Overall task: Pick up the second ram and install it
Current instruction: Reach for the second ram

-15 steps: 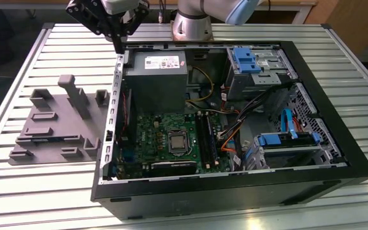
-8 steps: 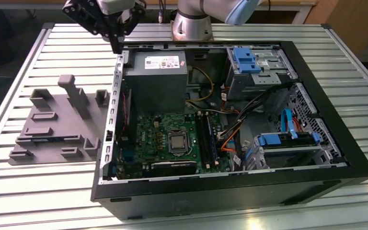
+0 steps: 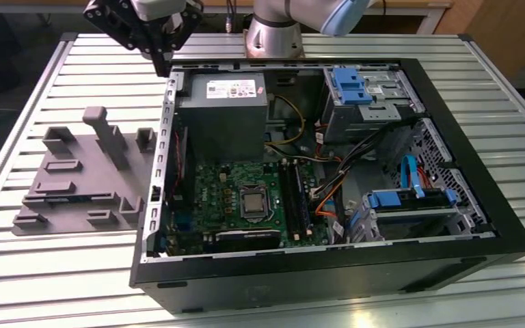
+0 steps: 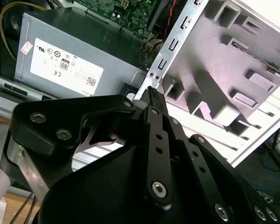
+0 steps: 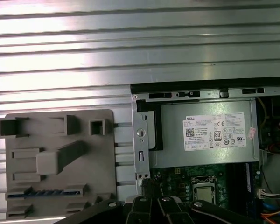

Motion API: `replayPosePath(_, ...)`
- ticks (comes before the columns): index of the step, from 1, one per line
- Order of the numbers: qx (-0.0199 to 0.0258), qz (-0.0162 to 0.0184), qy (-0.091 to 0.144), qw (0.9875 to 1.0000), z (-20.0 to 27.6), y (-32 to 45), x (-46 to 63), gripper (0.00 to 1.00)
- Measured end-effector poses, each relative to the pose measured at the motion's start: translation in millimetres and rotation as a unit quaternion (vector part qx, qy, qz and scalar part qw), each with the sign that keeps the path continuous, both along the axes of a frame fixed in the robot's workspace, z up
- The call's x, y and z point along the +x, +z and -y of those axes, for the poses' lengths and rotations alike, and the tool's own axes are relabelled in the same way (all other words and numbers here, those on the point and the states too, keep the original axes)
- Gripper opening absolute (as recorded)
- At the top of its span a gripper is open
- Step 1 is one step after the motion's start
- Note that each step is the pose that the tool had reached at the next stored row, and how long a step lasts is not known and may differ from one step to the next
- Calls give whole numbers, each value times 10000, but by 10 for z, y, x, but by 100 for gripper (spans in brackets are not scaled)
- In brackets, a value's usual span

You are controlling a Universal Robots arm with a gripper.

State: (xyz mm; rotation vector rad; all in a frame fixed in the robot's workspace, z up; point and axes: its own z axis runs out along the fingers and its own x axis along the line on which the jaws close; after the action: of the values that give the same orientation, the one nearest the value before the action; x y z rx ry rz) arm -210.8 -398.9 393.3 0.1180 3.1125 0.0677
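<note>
The black metal claw hangs with its fingers pressed together on nothing, above the rear corner of the open black computer case, just beside the grey metal power supply box with its pale label. On the ribbed aluminium table, beside the case, lies a grey moulded plastic fixture. In the first wrist view the thin blue-green second ram stands on its long edge in one of the fixture's slots, well apart from the claw.
</note>
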Motion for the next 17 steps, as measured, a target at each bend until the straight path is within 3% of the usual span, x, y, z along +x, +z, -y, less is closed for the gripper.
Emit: replayPosePath(17,0,0,0,10000,0,0,-110,11)
